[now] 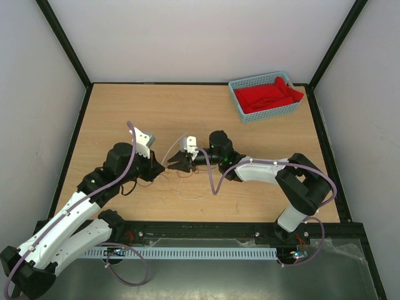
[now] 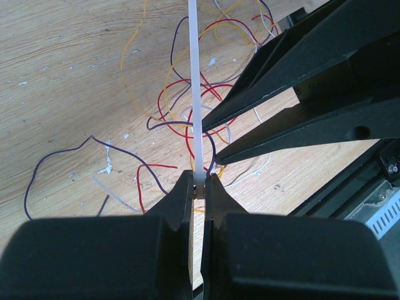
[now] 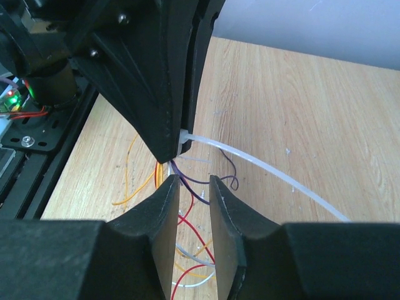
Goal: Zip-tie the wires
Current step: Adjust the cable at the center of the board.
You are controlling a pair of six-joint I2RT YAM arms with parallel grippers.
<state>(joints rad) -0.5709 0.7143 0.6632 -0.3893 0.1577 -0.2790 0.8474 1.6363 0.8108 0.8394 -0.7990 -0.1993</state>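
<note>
The wires (image 2: 187, 106), thin red, orange and purple strands, hang gathered at my left fingertips over the wooden table (image 1: 125, 112), also in the right wrist view (image 3: 194, 231) and from above (image 1: 181, 181). My left gripper (image 2: 200, 178) is shut on the head end of a white zip tie (image 2: 195, 69), whose strap runs up and away over the wires. My right gripper (image 3: 194, 181) is open with a narrow gap, tips just below the left fingers (image 3: 156, 94) and the zip tie (image 3: 269, 169). A purple strand crosses the gap; I cannot tell whether it touches the pads. From above, the left gripper (image 1: 164, 165) and right gripper (image 1: 178, 164) meet tip to tip.
A blue basket (image 1: 237, 94) holding a red cloth (image 1: 269, 95) stands at the far right corner. A black rail (image 1: 206, 230) runs along the near table edge. Purple arm cables (image 1: 215, 181) loop beside both arms.
</note>
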